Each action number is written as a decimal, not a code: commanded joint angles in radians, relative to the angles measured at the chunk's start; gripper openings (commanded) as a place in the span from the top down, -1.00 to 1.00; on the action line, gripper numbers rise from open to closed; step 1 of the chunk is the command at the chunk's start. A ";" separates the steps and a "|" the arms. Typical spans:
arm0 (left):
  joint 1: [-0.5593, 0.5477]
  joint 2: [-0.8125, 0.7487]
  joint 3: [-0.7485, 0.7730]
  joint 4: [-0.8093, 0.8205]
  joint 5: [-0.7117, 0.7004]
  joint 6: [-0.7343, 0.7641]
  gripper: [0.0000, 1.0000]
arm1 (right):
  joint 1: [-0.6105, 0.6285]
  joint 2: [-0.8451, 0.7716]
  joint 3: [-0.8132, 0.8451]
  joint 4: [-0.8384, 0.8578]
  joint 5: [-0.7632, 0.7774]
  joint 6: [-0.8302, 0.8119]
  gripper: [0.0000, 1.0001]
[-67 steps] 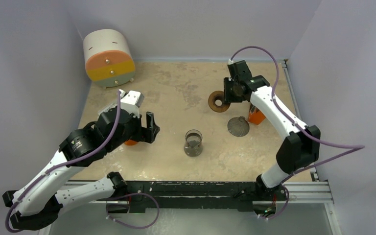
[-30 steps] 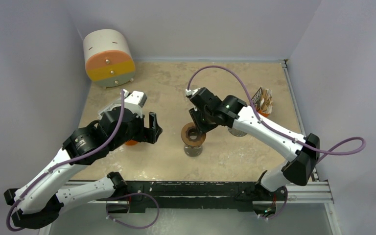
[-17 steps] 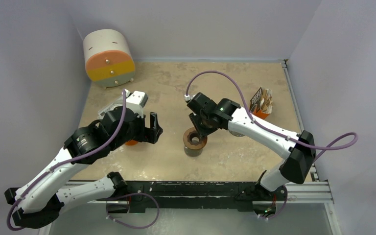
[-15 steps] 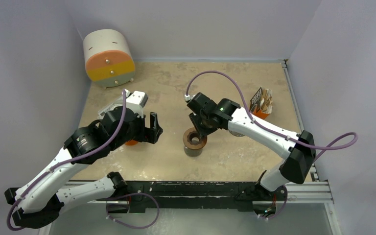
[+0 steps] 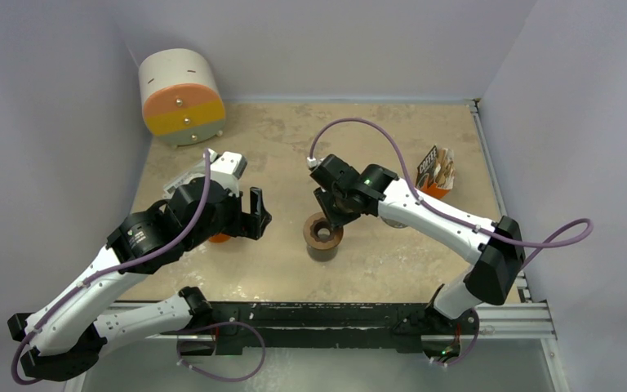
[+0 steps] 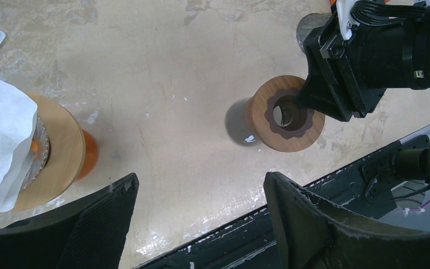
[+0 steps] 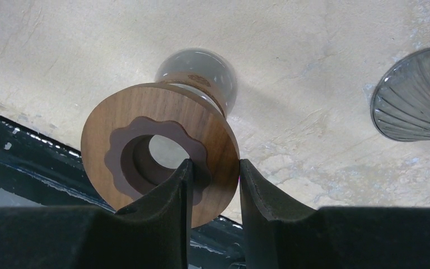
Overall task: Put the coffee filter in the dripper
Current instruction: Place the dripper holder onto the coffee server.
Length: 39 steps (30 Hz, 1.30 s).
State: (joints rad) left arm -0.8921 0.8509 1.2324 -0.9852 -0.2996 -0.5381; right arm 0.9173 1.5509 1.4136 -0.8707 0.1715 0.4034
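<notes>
My right gripper [image 7: 215, 163] is shut on the rim of a round wooden ring [image 7: 103, 131] with a scalloped hole. It holds the ring level on top of a small glass carafe [image 7: 199, 67] at mid-table [image 5: 323, 249]. The ribbed grey glass dripper cone [image 7: 414, 95] lies on the table to the right, apart from the ring. A white paper coffee filter [image 6: 0, 140] rests on a wooden stand [image 6: 61, 145] with an orange base. My left gripper [image 6: 200, 179] hovers open and empty between that stand and the ring [image 6: 291, 143].
An orange packet labelled coffee [image 5: 436, 171] stands at the right side. A white, orange and yellow cylinder [image 5: 181, 96] sits in the back left corner. The black rail [image 5: 335, 314] runs along the near table edge. Walls close in on the left, back and right.
The right arm carried the wooden ring from the back of the table to the carafe, then lowered it slightly onto the top. The left arm barely moved.
</notes>
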 commanded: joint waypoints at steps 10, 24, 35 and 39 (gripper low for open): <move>0.004 0.002 -0.002 0.013 -0.006 0.006 -0.62 | 0.004 -0.030 -0.035 0.037 0.001 0.033 1.00; 0.003 0.017 0.007 0.019 0.001 0.010 -0.62 | 0.004 -0.051 -0.064 0.048 0.025 0.057 0.59; 0.004 0.019 0.007 0.022 0.011 0.009 -0.62 | 0.004 -0.082 -0.055 0.049 0.027 0.068 -0.09; 0.003 0.019 0.009 0.020 0.014 0.006 -0.62 | 0.004 -0.085 -0.044 0.048 0.020 0.074 -0.17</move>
State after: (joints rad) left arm -0.8921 0.8742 1.2320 -0.9848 -0.2928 -0.5377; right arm 0.9173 1.5005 1.3540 -0.8108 0.1738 0.4610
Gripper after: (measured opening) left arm 0.814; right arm 0.573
